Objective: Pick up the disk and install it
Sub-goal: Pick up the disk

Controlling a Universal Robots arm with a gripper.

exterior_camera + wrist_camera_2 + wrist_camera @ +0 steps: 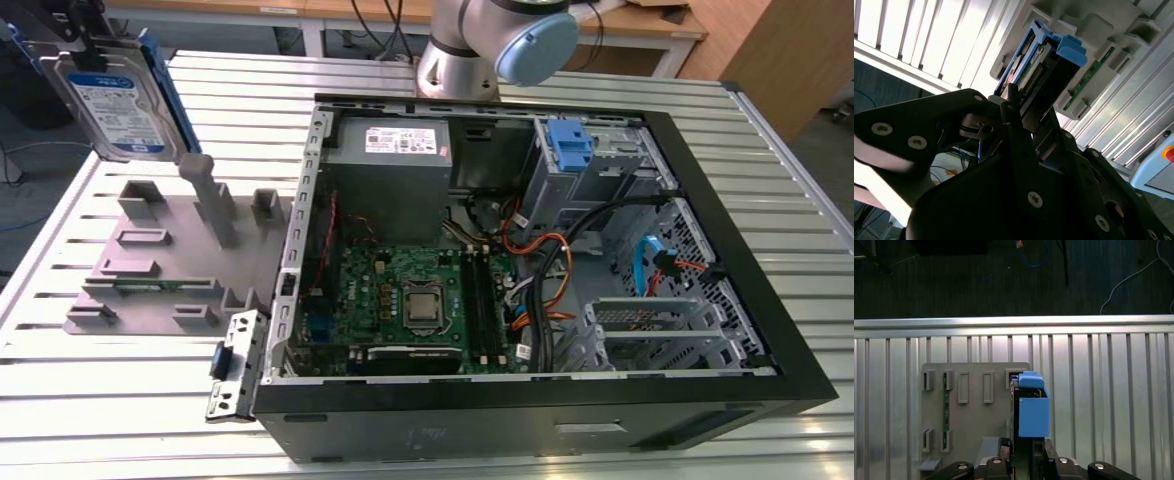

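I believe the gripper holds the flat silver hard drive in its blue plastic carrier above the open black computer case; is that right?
Not quite: the gripper holds the flat silver hard drive above the grey plastic fixture plate beside the black computer case, as the exterior view shows.

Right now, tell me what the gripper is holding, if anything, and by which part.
The gripper holds the disk, a blue-framed hard drive, clamped at its upper end in the exterior view. The disk hangs upright in the air.
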